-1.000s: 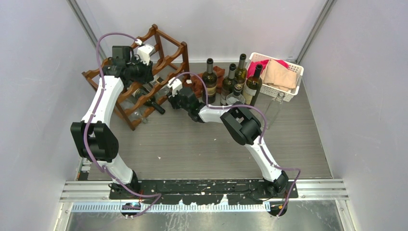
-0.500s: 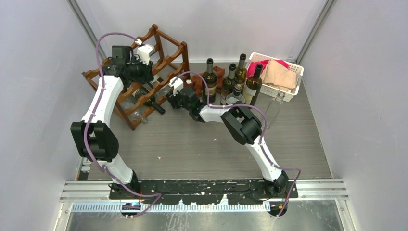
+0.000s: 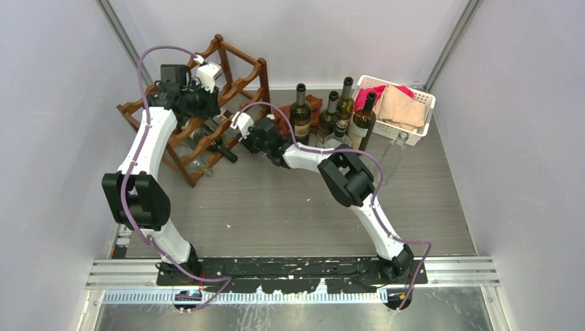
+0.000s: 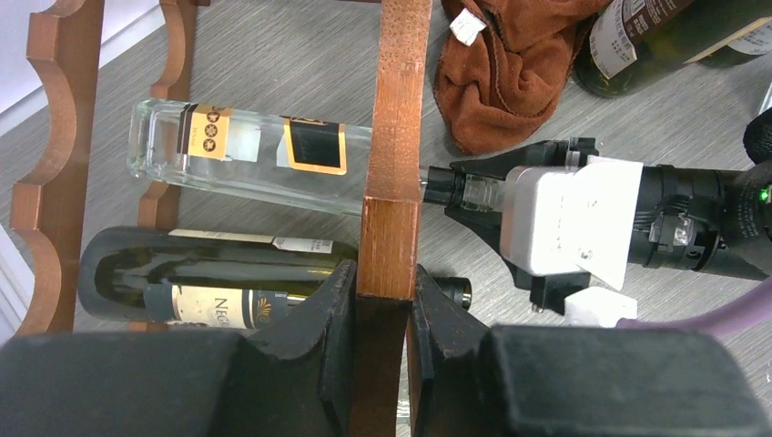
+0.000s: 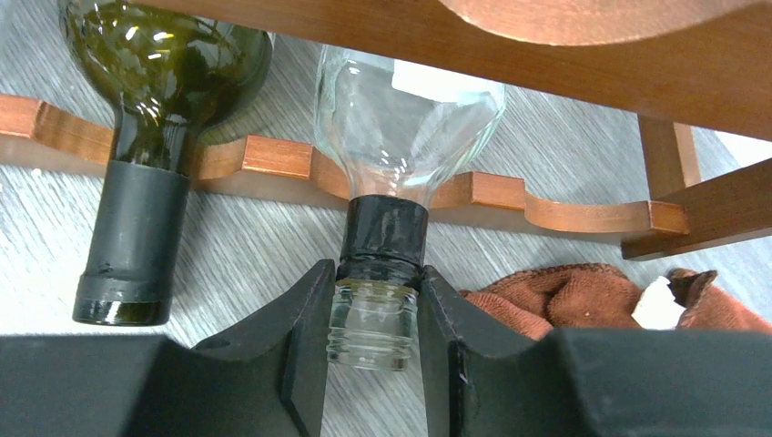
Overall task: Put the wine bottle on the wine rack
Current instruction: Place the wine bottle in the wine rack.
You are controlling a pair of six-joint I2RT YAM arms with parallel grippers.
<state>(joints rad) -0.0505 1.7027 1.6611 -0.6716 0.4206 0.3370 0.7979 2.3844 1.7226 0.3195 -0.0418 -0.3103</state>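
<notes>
Clear wine bottle [image 5: 405, 118] w/ black neck band lies in wine rack [image 4: 394, 109], just ahead of R claw [image 5: 375, 300], which pinches its neck. L claw [image 4: 382, 291] clamps rack. Vs earlier: bottle pushed further in.

White-shelled arms [image 3: 148, 148], black joints [image 3: 134, 200], looping purple cables [image 3: 167, 47], black wedge-shaped left claw [image 4: 384, 284] and right claw [image 5: 375, 291]

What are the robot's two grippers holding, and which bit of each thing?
The right gripper holds the clear bottle by its neck, near the mouth. The left gripper clamps a wooden bar of the wine rack.
</notes>
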